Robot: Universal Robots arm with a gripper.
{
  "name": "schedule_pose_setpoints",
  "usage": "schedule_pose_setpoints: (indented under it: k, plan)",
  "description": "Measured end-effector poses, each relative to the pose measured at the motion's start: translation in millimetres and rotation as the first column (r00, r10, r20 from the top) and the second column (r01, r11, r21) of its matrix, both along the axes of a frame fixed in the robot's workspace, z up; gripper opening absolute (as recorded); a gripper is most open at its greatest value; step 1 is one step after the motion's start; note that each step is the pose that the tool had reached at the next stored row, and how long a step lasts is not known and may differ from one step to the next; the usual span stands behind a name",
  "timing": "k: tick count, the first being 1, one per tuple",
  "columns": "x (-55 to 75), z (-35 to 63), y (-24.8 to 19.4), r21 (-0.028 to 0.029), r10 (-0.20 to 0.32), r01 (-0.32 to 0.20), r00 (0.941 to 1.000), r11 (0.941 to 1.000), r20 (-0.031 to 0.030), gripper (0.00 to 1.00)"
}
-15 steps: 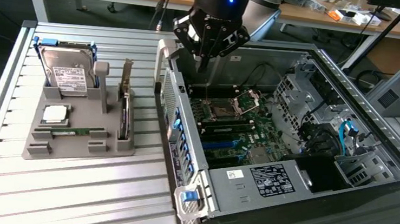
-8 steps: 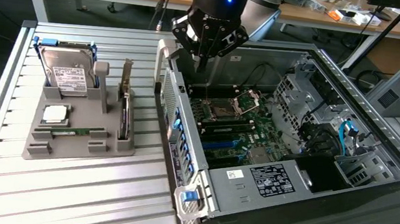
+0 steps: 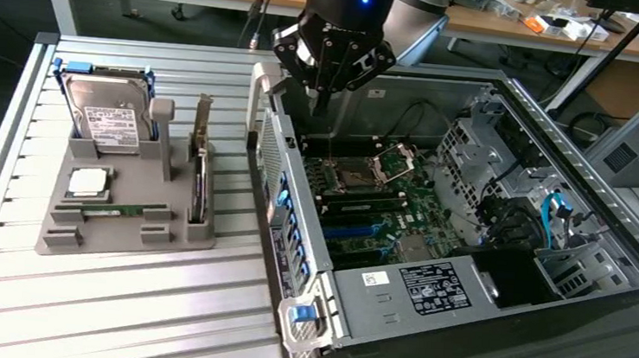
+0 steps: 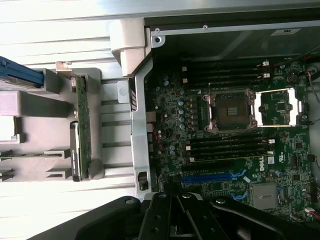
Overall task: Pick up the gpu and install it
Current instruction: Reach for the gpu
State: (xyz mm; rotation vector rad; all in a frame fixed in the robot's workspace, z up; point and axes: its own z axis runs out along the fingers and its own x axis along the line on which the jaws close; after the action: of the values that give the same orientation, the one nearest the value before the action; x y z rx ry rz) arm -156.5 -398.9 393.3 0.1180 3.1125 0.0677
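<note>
The black multi-link end effector [image 3: 319, 101] hangs over the open grey computer case [image 3: 599, 225]. Its fingers are pressed together at the tips and pinch nothing. It sits above the case's far corner on the exterior view's left, just inside the side wall and over the green motherboard [image 3: 382, 197] with its square metal-framed processor socket [image 3: 357, 178].

The thin, flat, dark-green gpu card [image 3: 198, 168], with a silver metal bracket at one end, stands on its long edge in a slot of the grey moulded holder [image 3: 94, 242]. The holder rests on the ribbed silver metal surface [image 3: 110, 317] outside the case. The card is lower than the end effector and towards the exterior view's left of it. The two are clearly apart, with the case's side wall between them.

In the wrist view the gpu card [image 4: 83, 120] shows edge-on in the holder, across the case wall from the closed fingertips of the end effector [image 4: 175, 212], which are over the board near the long blue slots [image 4: 210, 176].

The same holder carries a boxy silver hard drive with a white label [image 3: 110, 122], which stands upright at the far end. A square silver processor chip [image 3: 89, 181] lies flat, with a narrow green memory stick [image 3: 108, 210] nearer the camera.
</note>
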Motion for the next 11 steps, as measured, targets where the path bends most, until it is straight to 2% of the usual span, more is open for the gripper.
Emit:
schedule_pose_setpoints:
  k: [11]
  plan:
    - [-1.9,0.0,0.0,0.0000,0.000,0.000,1.0000,1.0000,0.0000,0.10]
